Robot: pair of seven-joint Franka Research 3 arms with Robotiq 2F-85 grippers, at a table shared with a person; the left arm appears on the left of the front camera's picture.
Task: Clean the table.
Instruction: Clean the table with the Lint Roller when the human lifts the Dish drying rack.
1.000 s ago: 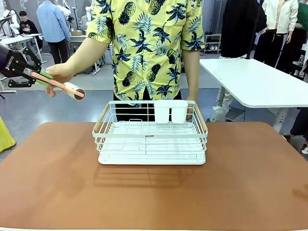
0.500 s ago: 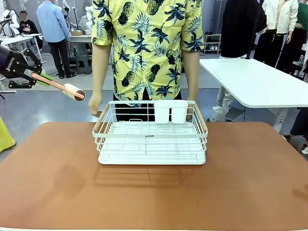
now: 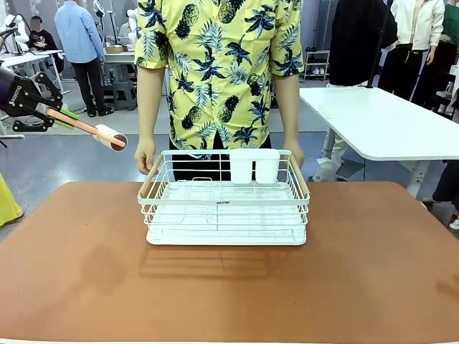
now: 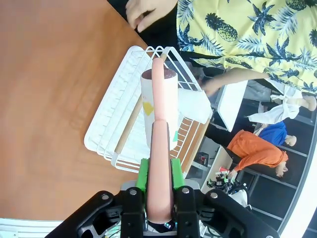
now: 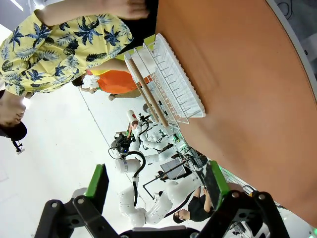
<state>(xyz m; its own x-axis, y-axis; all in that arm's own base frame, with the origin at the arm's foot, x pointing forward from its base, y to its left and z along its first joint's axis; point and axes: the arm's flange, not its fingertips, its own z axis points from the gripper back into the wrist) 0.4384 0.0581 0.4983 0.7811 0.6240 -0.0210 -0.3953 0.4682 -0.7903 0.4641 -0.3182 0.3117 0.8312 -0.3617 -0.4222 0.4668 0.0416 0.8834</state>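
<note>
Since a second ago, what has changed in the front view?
The person's hand came off the lint roller and dropped beside the dish rack. The left gripper stays shut on the roller's handle, held up in the same place; the rack hasn't moved.

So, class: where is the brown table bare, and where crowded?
Bare: the table left of the dish rack, right of it, and the wide strip in front. Crowded: the far edge, where a person's hands hang by the rack's corners.

left gripper: base cut by left edge | rack label: print unreadable | table: sides cropped
</note>
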